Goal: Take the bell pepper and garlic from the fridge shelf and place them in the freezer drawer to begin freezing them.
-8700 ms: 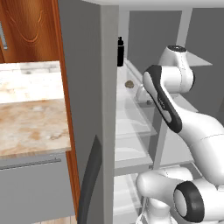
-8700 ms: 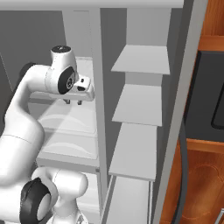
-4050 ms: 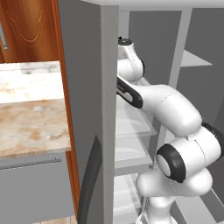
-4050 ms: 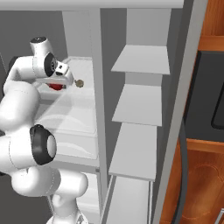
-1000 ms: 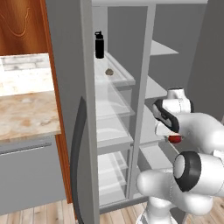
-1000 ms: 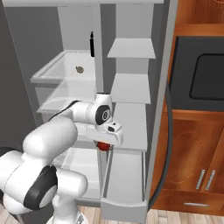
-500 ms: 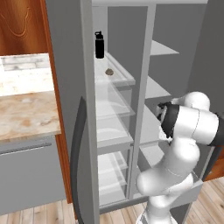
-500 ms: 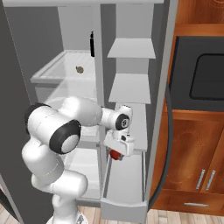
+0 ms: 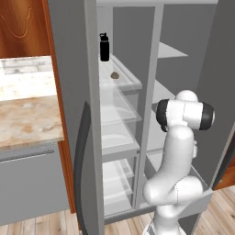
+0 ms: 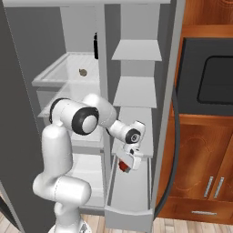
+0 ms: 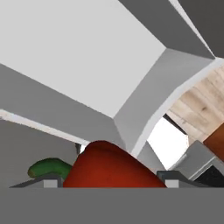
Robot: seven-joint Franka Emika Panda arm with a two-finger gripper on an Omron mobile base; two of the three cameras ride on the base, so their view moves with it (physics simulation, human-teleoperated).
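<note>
The arm has swung down, and its fingers [image 10: 126,164], clenched on the red bell pepper [image 11: 109,168], now hang over the freezer drawer [image 10: 129,210]. Release looks due next; the garlic [image 9: 114,75] waits on the fridge shelf [image 9: 123,84], at 11 o'clock of the hand.

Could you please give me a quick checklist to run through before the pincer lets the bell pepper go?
1. Bell pepper held in the pincer: ok.
2. Freezer drawer pulled open: ok.
3. Pincer above the drawer's opening: ok in the right base view.
4. Drawer floor under the pepper bare: ok.
5. Height of the drop gentle enough: cannot tell.
6. Garlic waiting on the fridge shelf beside the black bottle: ok.
</note>
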